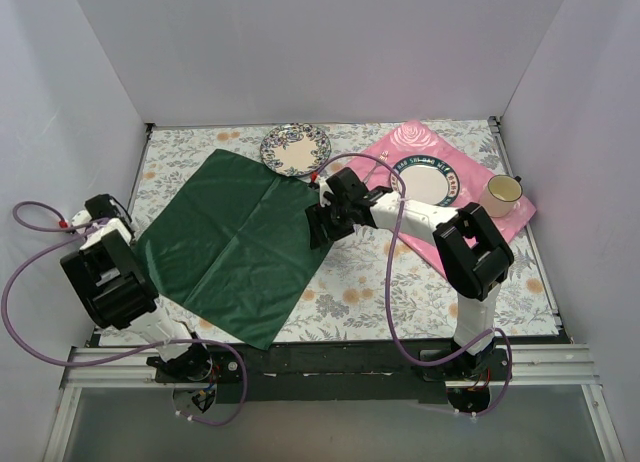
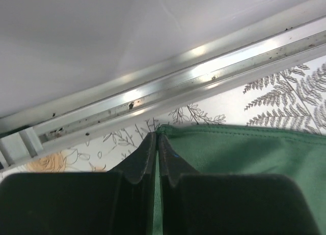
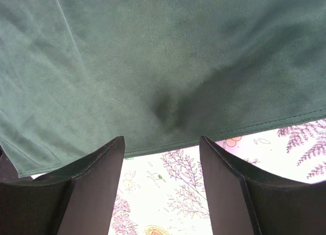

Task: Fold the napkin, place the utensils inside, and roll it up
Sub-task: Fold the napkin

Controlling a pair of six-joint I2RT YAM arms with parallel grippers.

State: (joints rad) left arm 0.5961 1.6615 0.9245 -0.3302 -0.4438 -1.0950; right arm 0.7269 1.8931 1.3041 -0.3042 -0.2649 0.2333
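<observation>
The dark green napkin [image 1: 235,242] lies spread flat as a diamond on the floral tablecloth. My left gripper [image 1: 130,242] is at its left corner. In the left wrist view the gripper [image 2: 155,137] is shut, with a strip of napkin [image 2: 244,153] pinched between its fingers. My right gripper [image 1: 318,227] sits low at the napkin's right edge. In the right wrist view it [image 3: 162,142] is open and empty, with the hemmed edge of the napkin [image 3: 153,57] just beyond the fingertips. I cannot make out the gold utensils clearly.
A floral plate [image 1: 295,149] stands behind the napkin. A pink rose placemat [image 1: 400,142] at the back right carries a rimmed plate [image 1: 425,179] and a cup [image 1: 503,193]. White walls close in the left, back and right. A metal rail [image 2: 168,90] runs along the table's left edge.
</observation>
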